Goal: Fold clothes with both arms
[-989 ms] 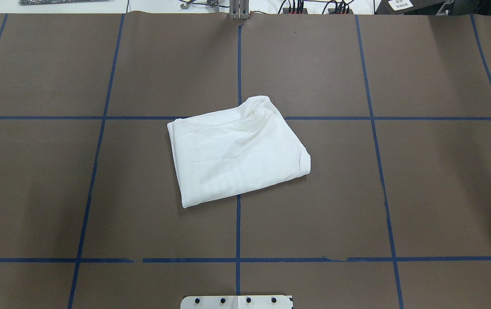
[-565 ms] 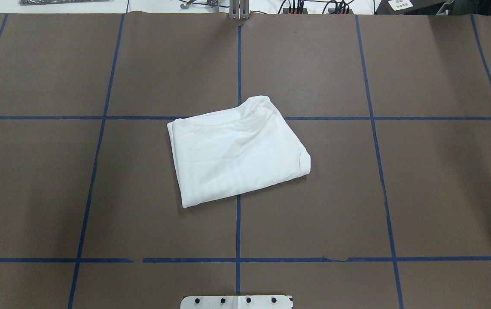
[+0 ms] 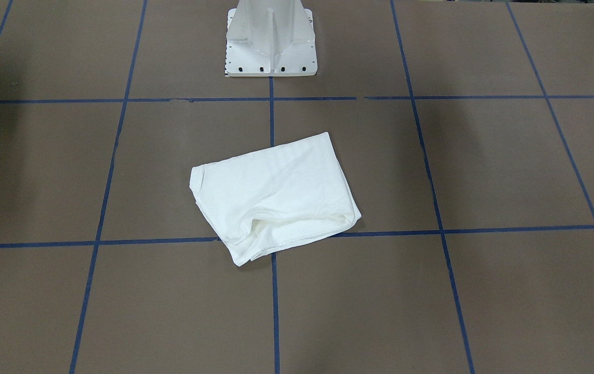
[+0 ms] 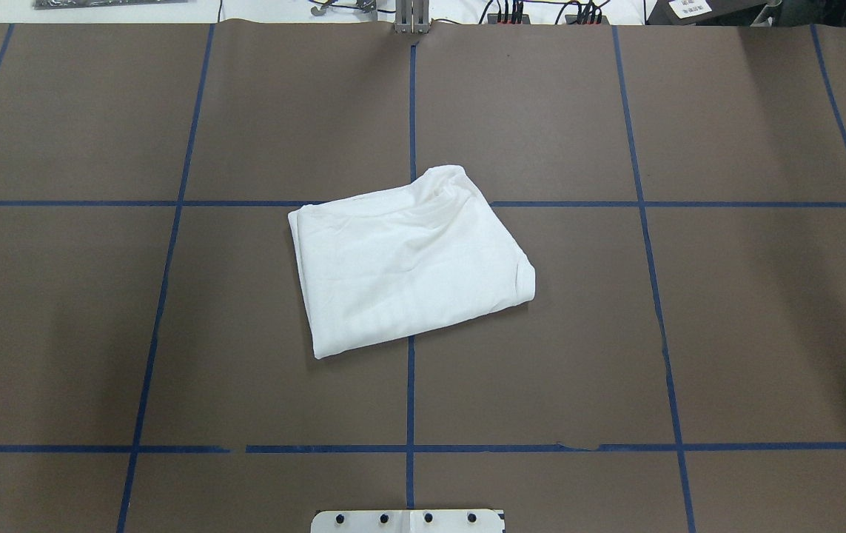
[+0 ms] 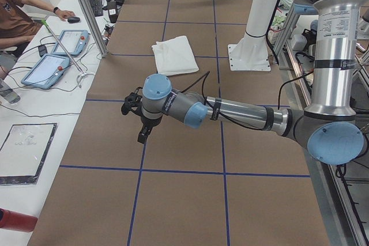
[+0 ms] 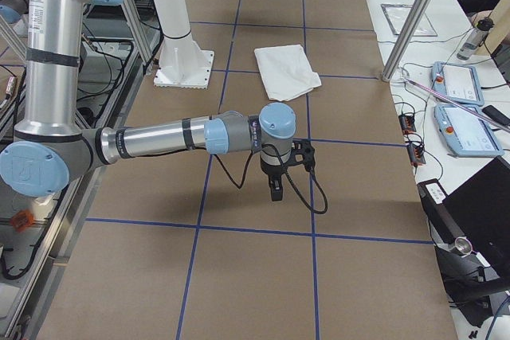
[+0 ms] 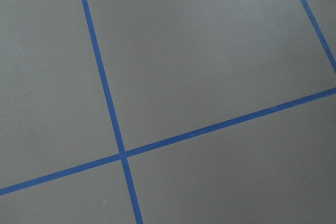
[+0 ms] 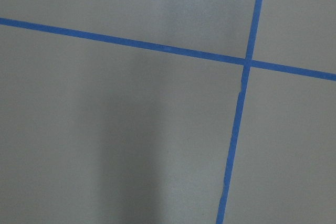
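White T-shirt; brown table, blue tape grid; silver left arm, right arm, light-blue caps.

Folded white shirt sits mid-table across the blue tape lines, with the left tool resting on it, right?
No. The shirt sits folded mid-table across the blue tape lines, but the left tool is clear of it, over bare table, as the exterior left view shows.

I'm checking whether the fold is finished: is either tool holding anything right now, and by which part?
Nothing is held. The white shirt lies folded on the table, while the left tool and right tool hang well away from it.
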Action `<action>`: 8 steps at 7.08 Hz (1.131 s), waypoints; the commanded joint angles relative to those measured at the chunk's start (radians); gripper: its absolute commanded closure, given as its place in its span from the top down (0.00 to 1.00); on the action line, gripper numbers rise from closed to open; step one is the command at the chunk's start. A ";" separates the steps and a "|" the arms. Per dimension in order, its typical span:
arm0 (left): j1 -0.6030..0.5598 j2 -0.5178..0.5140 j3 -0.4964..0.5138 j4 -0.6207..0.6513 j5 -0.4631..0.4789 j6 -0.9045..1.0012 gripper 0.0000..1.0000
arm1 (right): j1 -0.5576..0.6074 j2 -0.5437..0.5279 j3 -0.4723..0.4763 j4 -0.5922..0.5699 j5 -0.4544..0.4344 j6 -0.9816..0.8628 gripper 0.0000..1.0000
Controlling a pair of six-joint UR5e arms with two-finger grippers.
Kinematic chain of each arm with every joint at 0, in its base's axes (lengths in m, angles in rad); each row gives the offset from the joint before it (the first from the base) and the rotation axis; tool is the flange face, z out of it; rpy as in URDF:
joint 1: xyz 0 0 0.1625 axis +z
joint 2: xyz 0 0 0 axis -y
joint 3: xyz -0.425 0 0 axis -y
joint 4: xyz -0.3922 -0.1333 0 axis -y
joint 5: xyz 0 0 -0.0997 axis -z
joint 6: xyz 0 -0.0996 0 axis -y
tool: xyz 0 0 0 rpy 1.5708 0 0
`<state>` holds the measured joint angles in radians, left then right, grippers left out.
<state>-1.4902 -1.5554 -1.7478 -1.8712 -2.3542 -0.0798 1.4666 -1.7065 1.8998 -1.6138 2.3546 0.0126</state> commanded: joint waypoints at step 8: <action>-0.002 0.006 -0.015 0.012 0.001 -0.003 1.00 | 0.000 -0.007 -0.016 -0.002 0.002 0.001 1.00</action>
<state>-1.4925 -1.5512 -1.7620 -1.8594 -2.3531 -0.0828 1.4665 -1.7102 1.8876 -1.6147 2.3577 0.0142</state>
